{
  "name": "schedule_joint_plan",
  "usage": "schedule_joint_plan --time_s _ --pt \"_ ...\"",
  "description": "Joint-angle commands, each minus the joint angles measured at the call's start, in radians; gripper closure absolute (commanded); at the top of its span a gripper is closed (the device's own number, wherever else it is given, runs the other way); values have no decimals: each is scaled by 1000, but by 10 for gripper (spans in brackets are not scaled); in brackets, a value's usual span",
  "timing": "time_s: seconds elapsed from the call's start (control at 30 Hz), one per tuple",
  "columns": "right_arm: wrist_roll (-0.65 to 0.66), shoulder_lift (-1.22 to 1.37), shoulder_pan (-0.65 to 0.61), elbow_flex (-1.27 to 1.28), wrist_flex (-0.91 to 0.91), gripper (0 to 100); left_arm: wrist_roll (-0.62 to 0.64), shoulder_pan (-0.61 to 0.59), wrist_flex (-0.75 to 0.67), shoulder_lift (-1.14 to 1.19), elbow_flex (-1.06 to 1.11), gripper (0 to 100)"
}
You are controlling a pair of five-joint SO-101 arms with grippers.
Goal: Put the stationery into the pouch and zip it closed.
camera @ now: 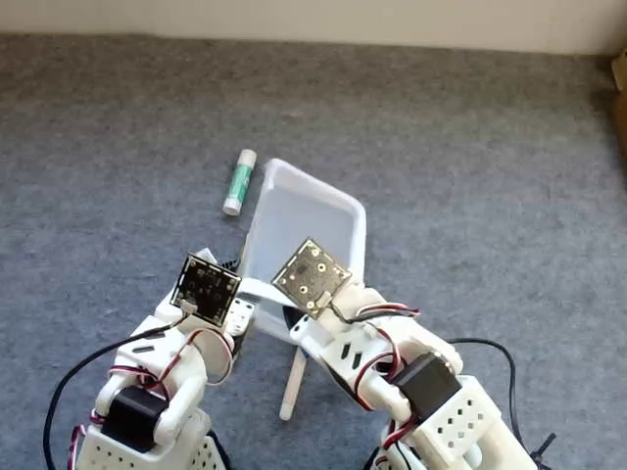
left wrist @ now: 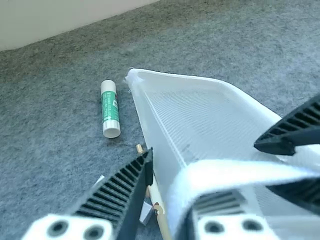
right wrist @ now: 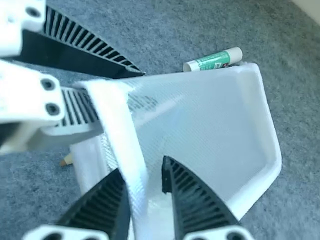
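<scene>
Right gripper [right wrist: 142, 167] pinches the pouch [camera: 304, 211] rim; left gripper [left wrist: 172, 177] straddles it, fingers [left wrist: 125, 185] parted. Slip risk, I judge — mouth collapses, glue stick [camera: 238, 182] shut out.

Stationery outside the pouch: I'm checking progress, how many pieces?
At least 4: the glue stick lies on the carpet beside the pouch; a pencil lies partly under it, a pale stick juts out at its near end, and a small white piece lies by the left gripper. Others may be hidden inside.

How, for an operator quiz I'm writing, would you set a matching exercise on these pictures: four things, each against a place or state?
Things:
1. glue stick
2. pencil
3. pouch
4. right gripper

Places or states:
A. near edge lifted off the carpet
B. partly under the pouch
C. lying in the open on the carpet
D. clamped on the pouch's edge

Pairs: 1-C, 2-B, 3-A, 4-D
</scene>
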Motion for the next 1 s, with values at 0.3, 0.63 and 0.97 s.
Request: schedule_joint_plan --time_s 0.3,0.63,0.97 --pt "8 -18 -15 -35 16 994 2 -18 8 -12 -74 992" --pt "8 -18 -13 -5 12 994 5 -18 140 -12 -157 832" --pt "6 -18 -13 -5 16 994 -61 -22 133 -7 -128 937"
